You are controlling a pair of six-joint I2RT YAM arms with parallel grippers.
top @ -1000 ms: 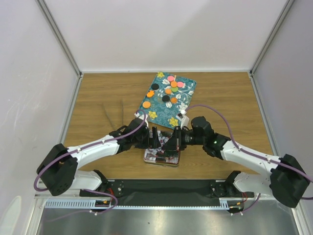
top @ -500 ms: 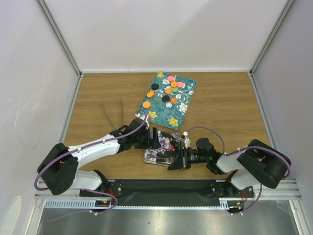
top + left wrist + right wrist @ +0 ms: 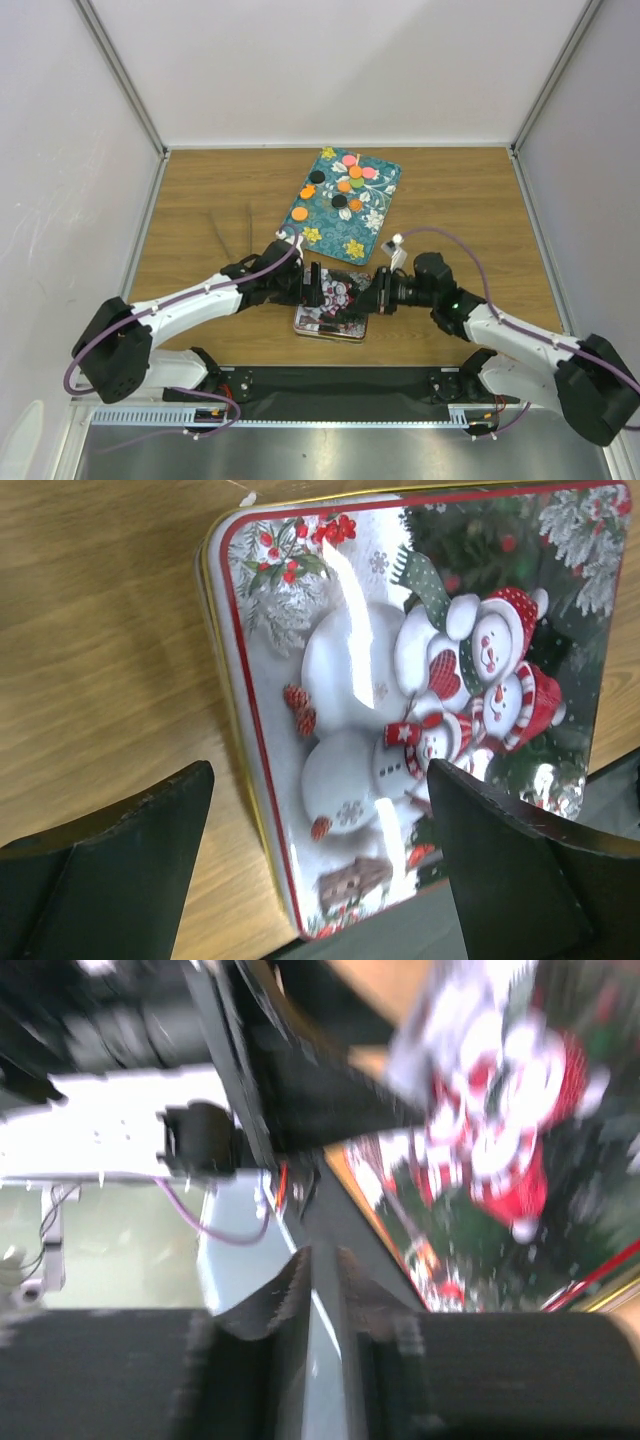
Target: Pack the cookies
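Note:
The cookies (image 3: 343, 185) are several small orange, green, pink and black discs lying on the teal flowered tray (image 3: 372, 218) at the back of the table. The gold tin (image 3: 330, 320) with a snowman lid stands near the front edge, lid on; it fills the left wrist view (image 3: 400, 680). My left gripper (image 3: 316, 284) is open and empty above the tin's left part, its fingers (image 3: 130, 860) either side of the lid's near corner. My right gripper (image 3: 372, 297) is at the tin's right edge, fingers (image 3: 290, 1300) pressed almost together with nothing between them. The right wrist view is blurred.
The tray lies tilted between the tin and the back wall. Two thin dark marks (image 3: 232, 230) show on the wood left of the tray. White enclosure walls stand on three sides. The black base rail (image 3: 330, 382) runs just in front of the tin.
My right arm pulled back toward its base half a second ago and has now swung out again to the tin's right edge. The left arm, tin and cookies have stayed put.

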